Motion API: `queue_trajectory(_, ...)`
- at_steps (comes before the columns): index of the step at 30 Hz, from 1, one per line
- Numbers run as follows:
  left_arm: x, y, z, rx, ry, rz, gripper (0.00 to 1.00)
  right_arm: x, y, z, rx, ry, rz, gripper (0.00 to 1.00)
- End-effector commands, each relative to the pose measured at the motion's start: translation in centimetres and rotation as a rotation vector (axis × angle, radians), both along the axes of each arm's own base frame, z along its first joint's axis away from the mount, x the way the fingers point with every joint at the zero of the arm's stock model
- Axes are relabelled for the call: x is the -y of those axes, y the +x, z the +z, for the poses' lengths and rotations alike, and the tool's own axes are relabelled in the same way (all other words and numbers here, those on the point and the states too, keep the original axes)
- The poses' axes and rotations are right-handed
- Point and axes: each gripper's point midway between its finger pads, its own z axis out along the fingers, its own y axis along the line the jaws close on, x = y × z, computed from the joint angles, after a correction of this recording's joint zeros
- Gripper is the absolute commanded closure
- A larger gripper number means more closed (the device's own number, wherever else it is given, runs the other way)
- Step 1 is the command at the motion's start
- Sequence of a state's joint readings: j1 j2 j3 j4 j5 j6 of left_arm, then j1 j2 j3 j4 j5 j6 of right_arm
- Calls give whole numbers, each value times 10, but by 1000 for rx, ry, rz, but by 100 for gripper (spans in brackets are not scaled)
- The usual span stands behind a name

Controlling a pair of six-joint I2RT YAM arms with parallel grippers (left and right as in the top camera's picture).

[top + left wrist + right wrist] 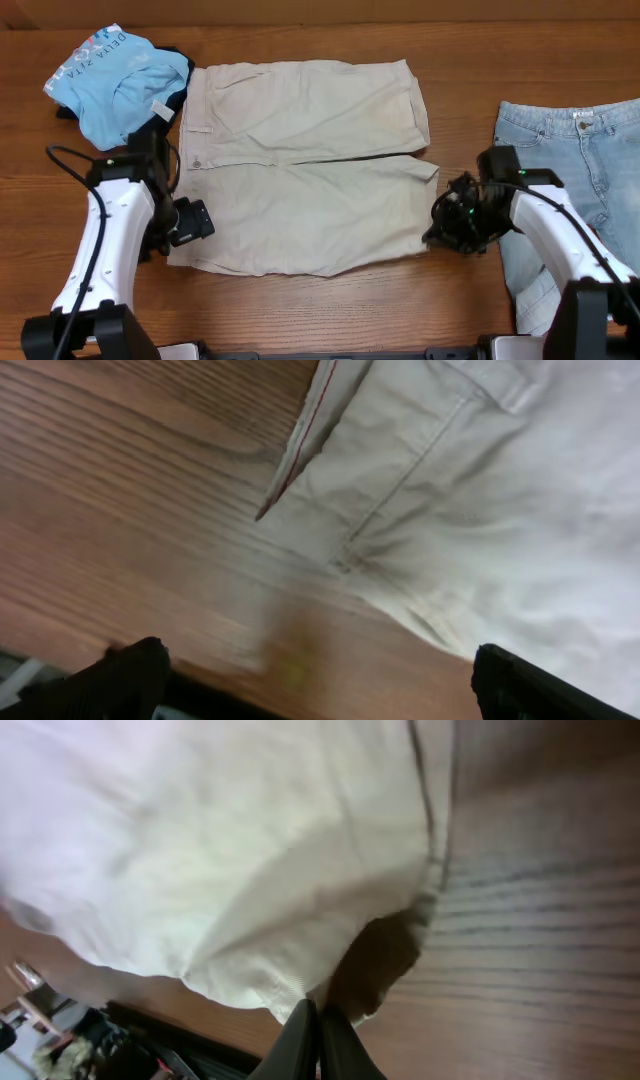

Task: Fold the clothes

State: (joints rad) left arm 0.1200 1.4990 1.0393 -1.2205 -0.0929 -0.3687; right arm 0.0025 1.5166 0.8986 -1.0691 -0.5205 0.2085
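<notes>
Overhead, the left hand [198, 221] sits at the near waistband corner of the shorts [300, 170]. Its fingers are spread wide and hold nothing, over bare tabletop [330, 300] just beside the cloth. The right hand [440, 218] is clenched on the near leg's hem corner, which the right wrist view shows raised off the wood with a shadow under it. The shorts lie flat mid-tabletop, waistband to the left. Jeans [590, 150] lie to the right, apart from them. At the far left, a tee [115, 85] lies crumpled on a dark garment [180, 62].
</notes>
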Motion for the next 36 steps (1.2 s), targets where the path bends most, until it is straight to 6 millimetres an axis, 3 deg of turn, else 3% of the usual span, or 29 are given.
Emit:
queue_trajectory(1, 1, -17, -20, -29, -13, 79, 1, -1, 13, 19, 75, 5, -5, 96)
queue_trajectory(3, -3, -23, -29, -36, -13, 104, 17, -1, 15, 20, 81, 6, -5, 96)
queue_trajectory(6, -15, -27, -35, -30, -11, 169, 56, -1, 15, 20, 80, 5, -5, 96)
queue_trajectory(8, -25, -26, -37, -12, -10, 218, 67, -1, 15, 20, 81, 5, -5, 96)
queue_trajectory(13, -34, -30, -48, 12, -49, 309, 67, -1, 15, 20, 83, 5, -5, 96)
queue_trajectory(15, -36, -29, -56, 36, -48, 310, 57, -1, 16, 20, 85, 5, -5, 96)
queue_trajectory(19, -25, -21, -69, 88, -119, 277, 52, -1, 17, 20, 89, 5, -5, 96)
queue_trajectory(21, -25, -22, -73, 94, -116, 276, 42, -1, 16, 20, 88, 5, -5, 96)
queue_trajectory(26, -27, -17, -82, 133, -102, 263, 37, -1, 17, 20, 91, 5, -5, 96)
queue_trajectory(29, -27, -17, -88, 151, -97, 260, 48, -1, 17, 20, 92, 5, -5, 96)
queue_trajectory(30, -27, -17, -91, 157, -96, 260, 58, -1, 17, 20, 92, 5, -5, 96)
queue_trajectory(34, -26, -17, -101, 186, -94, 259, 79, -1, 17, 20, 92, 4, -4, 96)
queue_trajectory(36, -27, -17, -102, 188, -93, 259, 96, -1, 17, 21, 92, 5, -5, 96)
